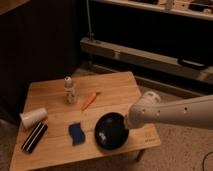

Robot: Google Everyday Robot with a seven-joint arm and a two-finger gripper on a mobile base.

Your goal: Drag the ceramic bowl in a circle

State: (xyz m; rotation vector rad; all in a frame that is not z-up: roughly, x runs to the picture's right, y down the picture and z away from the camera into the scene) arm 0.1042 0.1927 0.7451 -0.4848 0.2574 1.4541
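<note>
Resting at the ceramic bowl's [110,133] rim, apparently touching it, the gripper [128,123] was clamped or spread, we could not tell; the blue sponge [76,134] lay left of the bowl.

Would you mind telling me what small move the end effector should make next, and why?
Probably curve the ceramic bowl back toward the middle of the table. The end effector sits at the bowl's right rim, the bowl lies near the front edge, and the blue sponge is close on its left.
</note>
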